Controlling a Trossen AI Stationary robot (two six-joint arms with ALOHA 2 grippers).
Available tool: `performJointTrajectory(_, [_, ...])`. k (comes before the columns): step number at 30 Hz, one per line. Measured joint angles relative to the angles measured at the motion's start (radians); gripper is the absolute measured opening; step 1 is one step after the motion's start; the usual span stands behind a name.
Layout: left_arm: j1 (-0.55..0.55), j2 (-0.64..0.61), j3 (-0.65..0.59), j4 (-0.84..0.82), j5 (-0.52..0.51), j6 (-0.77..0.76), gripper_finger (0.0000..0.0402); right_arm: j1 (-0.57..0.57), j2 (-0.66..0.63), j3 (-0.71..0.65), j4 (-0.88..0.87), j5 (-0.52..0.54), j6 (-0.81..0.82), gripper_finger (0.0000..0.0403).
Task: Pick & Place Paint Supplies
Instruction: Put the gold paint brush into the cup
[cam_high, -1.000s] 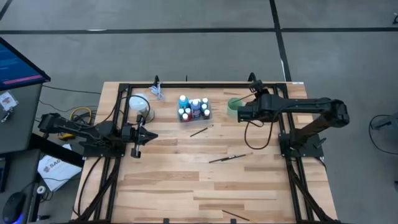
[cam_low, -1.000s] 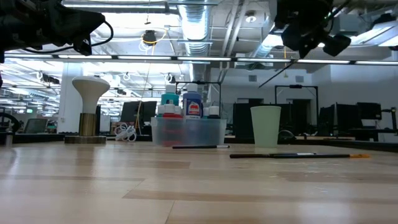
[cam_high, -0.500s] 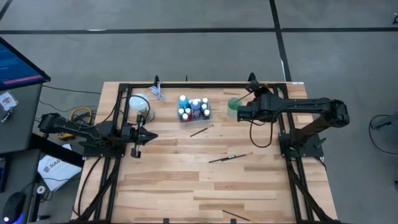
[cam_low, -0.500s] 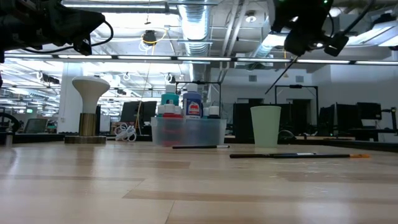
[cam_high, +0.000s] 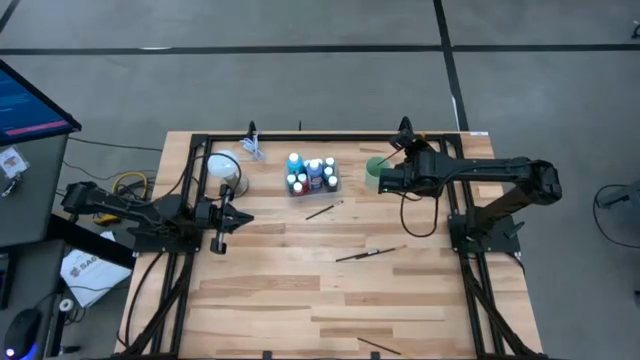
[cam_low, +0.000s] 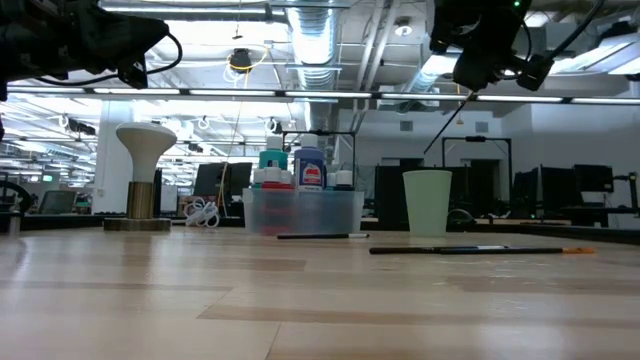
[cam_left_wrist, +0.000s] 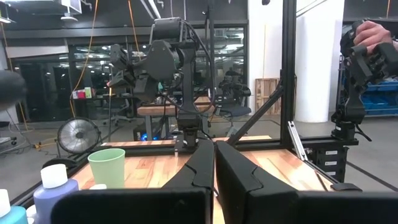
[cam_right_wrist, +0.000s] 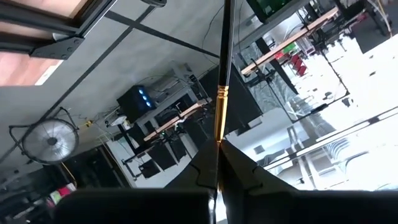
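Observation:
My right gripper (cam_low: 478, 72) hangs above the translucent green cup (cam_low: 427, 203), shut on a thin dark-handled brush (cam_low: 447, 124) that slants down toward the cup's mouth. In the high view the right gripper (cam_high: 385, 180) is beside the cup (cam_high: 374, 172). The clear tray (cam_high: 334, 185) holds the white-capped paint bottles (cam_high: 311, 172). Three brushes lie flat on the table: a short dark one (cam_high: 320, 211) and two long ones, one of them orange-tipped. My left gripper (cam_high: 222, 216) waits shut at the table's left side, touching nothing. My right gripper pinches the brush between its two fingers by its bristle end, at the brush's upper end. The dark handle (cam_right_wrist: 226, 43) runs on past the fingertips. The brush is lifted clear and tilted, its free end (cam_low: 427, 153) hanging above the cup.
A white lamp-like stand (cam_high: 224, 165) is at the far left, near the tray. Another thin stick (cam_high: 377, 346) lies at the table's near edge. The black frame rails (cam_high: 330, 134) border the far side. Bare wood (cam_high: 300, 290) spreads across the near half.
My right gripper has shifted slightly toward the table's left, over the cup, and turned. The held brush has tipped from a shallow slant to a steeper one, its free end swinging in above the cup's mouth.

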Motion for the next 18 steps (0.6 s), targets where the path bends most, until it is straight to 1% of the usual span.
performJointTrajectory(4, [0.0, 0.0, 0.0, 0.0, 0.0, 0.0, 0.0002, -0.007, 0.038, -0.001, 0.01, 0.001, -0.066, 0.0])
performJointTrajectory(9, [0.0, 0.0, 0.0, 0.0, 0.0, 0.0, 0.0002, -0.028, 0.123, 0.0, 0.014, 0.01, -0.07, 0.0])
performJointTrajectory(13, [0.0, 0.0, 0.0, 0.002, 0.0, 0.0, 0.0002, -0.049, 0.189, 0.0, 0.018, 0.074, -0.068, 0.0])
performJointTrajectory(18, [0.0, 0.0, 0.0, 0.003, 0.0, 0.0, 0.0002, -0.065, 0.248, 0.0, 0.017, 0.078, -0.053, 0.0])
